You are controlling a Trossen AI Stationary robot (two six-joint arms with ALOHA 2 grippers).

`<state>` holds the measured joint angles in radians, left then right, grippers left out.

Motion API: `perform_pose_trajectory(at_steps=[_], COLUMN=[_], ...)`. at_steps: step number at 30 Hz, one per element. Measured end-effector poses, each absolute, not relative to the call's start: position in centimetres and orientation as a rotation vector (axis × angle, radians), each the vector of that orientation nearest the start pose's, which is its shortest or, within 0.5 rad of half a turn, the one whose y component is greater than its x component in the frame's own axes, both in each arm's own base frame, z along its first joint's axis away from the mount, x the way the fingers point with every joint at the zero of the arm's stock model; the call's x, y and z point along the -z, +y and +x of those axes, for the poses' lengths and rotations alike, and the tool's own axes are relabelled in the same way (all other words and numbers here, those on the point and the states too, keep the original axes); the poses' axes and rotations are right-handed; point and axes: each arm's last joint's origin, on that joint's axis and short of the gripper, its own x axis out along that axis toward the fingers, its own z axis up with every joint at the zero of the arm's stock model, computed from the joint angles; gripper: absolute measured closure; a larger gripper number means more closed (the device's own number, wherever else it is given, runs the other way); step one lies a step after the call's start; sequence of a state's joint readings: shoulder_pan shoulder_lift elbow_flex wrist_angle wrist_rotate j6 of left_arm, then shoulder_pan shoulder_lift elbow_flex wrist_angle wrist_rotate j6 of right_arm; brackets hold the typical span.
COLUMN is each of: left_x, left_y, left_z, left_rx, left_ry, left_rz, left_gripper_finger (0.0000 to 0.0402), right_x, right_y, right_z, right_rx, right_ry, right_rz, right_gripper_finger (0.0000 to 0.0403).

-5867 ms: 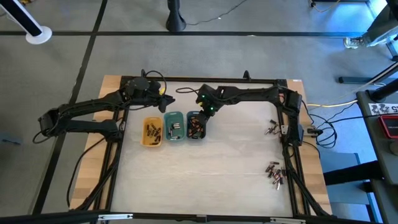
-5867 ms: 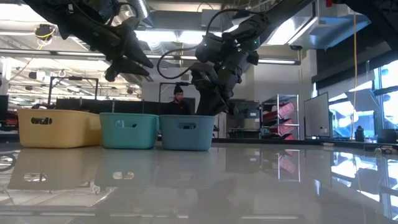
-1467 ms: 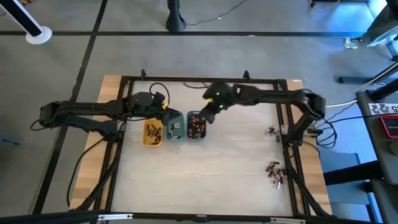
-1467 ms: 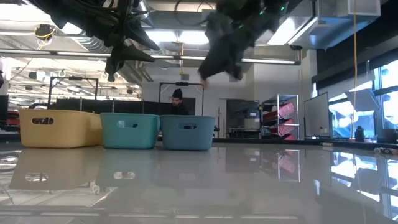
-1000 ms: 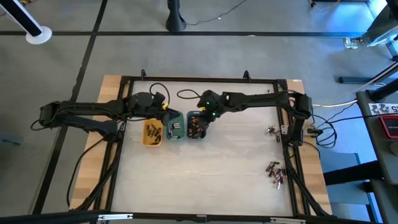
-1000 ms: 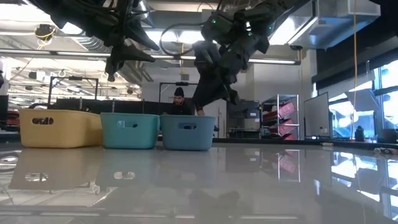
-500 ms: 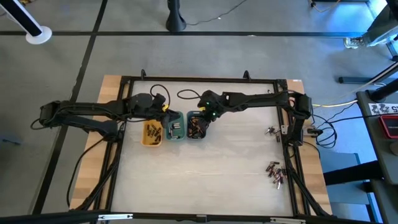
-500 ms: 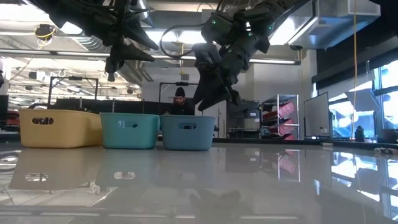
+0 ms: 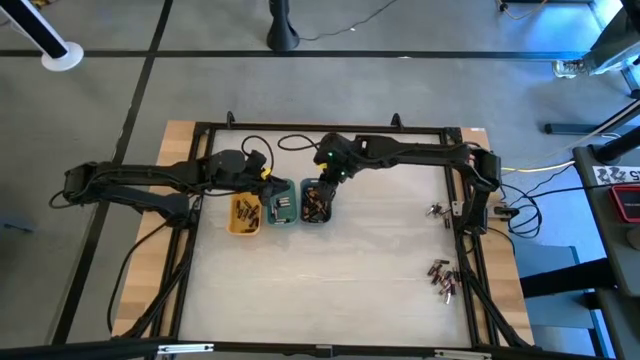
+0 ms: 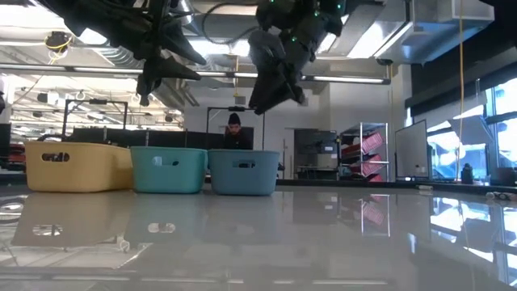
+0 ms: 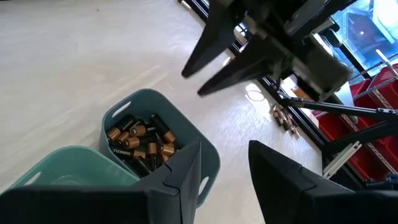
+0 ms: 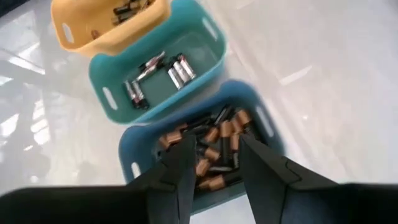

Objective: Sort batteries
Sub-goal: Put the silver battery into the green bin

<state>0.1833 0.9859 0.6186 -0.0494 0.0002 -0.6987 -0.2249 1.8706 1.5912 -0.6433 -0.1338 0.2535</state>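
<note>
step: between picks, my read | right gripper (image 12: 212,167) parted, empty, above grey-blue tray (image 12: 140,163) of copper-top batteries (image 12: 217,135) | left gripper (image 11: 225,163) parted, empty, beside it | next: loose batteries (image 9: 441,277) in two clusters on tabletop (image 9: 340,280)

Yellow tray (image 9: 244,214), green tray (image 9: 280,203), grey-blue tray (image 9: 316,202); copper-and-black batteries (image 12: 214,149).

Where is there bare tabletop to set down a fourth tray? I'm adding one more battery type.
Free: the wide stretch of table in front of the three trays, running right to the loose batteries by the right edge. Also the strip between the blue tray and that edge. Crowded: the back, where the left gripper and right gripper hang over the trays.
</note>
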Motion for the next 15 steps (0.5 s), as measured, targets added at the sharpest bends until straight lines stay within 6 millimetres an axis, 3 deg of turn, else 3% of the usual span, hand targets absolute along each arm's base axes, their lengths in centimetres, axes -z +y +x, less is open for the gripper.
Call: perform_pose_trajectory(at_steps=[7,15], left_x=[-25.3,-25.3], left_y=[3.9,3.9], left_z=[20.9,20.9], left_rx=[-0.319,-0.323], left_ry=[0.336,0.334], left_rz=[-0.725,-0.725], left_gripper_finger=[0.0276,0.0276], right_x=[-28.2,-27.7], right_y=[-8.8,-9.7], right_z=[39.8,38.8], right_rx=[0.195,0.225], right_ry=[0.911,0.997], right_rz=[0.34,0.364], right_gripper_finger=[0.0281,0.0281])
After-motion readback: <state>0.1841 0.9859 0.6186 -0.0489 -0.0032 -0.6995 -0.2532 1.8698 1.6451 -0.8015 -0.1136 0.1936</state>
